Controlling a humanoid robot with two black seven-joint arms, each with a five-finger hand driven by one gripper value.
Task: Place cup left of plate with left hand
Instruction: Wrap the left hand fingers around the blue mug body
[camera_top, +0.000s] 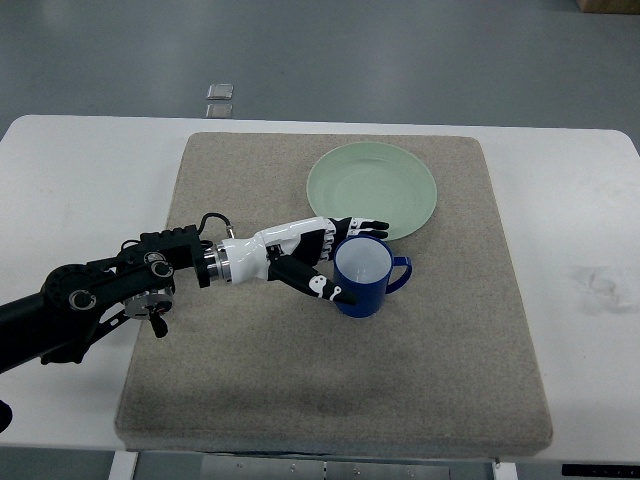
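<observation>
mat (230, 380) bare left of plate (372, 190)

White table (70, 170), grey mat (250, 380) covering its middle, lying flat

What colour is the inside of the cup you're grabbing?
White inside, blue outside; the cup shows best in the top view, left hand around it.

Cup (364, 278) on mat (240, 390), just in front of plate (372, 190), nearly touching its near edge. Left hand (318, 260) at cup's left side. Mat on table (70, 170).
</observation>
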